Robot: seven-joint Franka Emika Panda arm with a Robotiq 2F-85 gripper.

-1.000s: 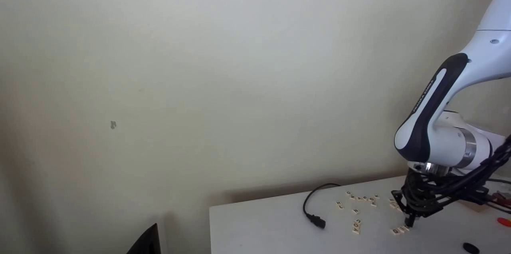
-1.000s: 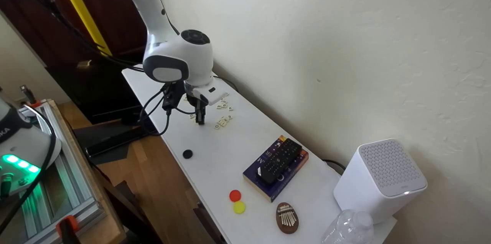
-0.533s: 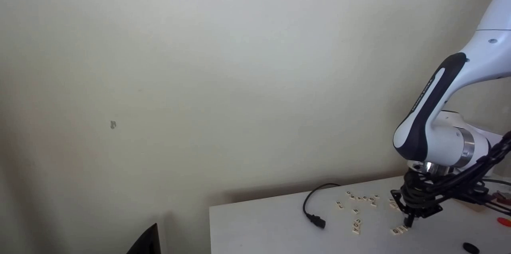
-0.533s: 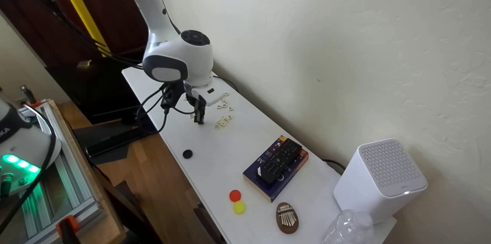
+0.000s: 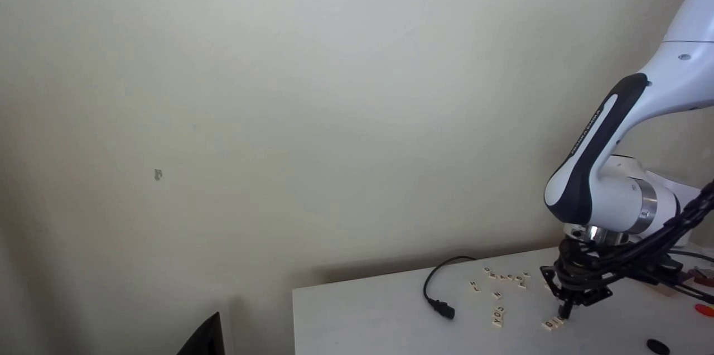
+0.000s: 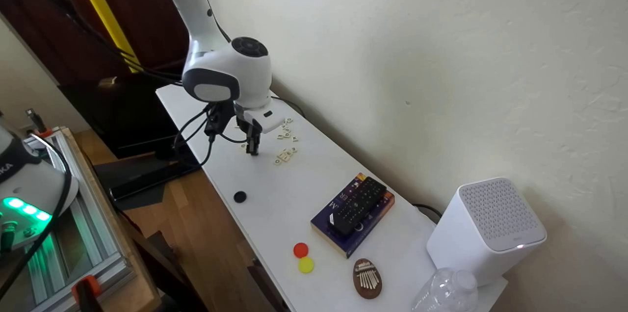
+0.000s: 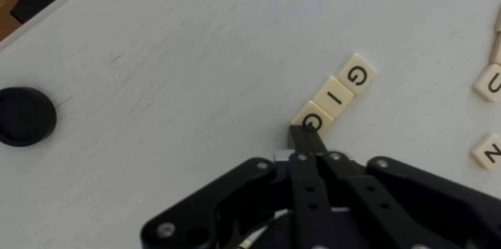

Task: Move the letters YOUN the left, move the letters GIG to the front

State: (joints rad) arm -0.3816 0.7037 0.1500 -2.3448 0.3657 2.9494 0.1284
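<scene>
A: Room first. Pale wall (image 6: 417,81), white bench (image 6: 274,189) set along it, wood floor (image 6: 211,248) past the bench's free edge.

B: Noted from where I stand: across that floor, a metal frame (image 6: 105,273), a white housing (image 6: 34,187) with green lights, a slanting yellow bar (image 6: 105,15) behind.

A: Other items on the bench?

B: Blue book (image 6: 339,199), black keypad (image 6: 358,208) lying on top of it. Thumb piano (image 6: 367,278) near the book. Red disc (image 6: 300,250) and yellow disc (image 6: 306,266) just beside each other. Black disc (image 7: 25,116), well apart from those. White box (image 6: 483,233) with perforated top at the bench's end; clear bottle (image 6: 449,295) partly in front of it. In an exterior view, a black plug (image 5: 444,310) on its cord, also on the bench.

A: The task's tiles?

B: Wrist view: first G tile (image 7: 357,75), I tile (image 7: 333,97), second G tile (image 7: 313,117), flat on the bench in a slanting row, edges touching. U tile (image 7: 491,83) near the right edge of that view; N tile (image 7: 488,152) below it, apart. More letter tiles (image 5: 502,277) toward the wall in both exterior views.

A: End effector (image 7: 307,133)?

B: Fingers together. Tips at the second G tile, covering part of it; contact, I cannot tell.

A: In the way?

B: The white arm (image 5: 619,198) stands over the bench, black cables (image 5: 689,221) looped about its wrist. In the wrist view the end effector hides the bench below the row.
</scene>
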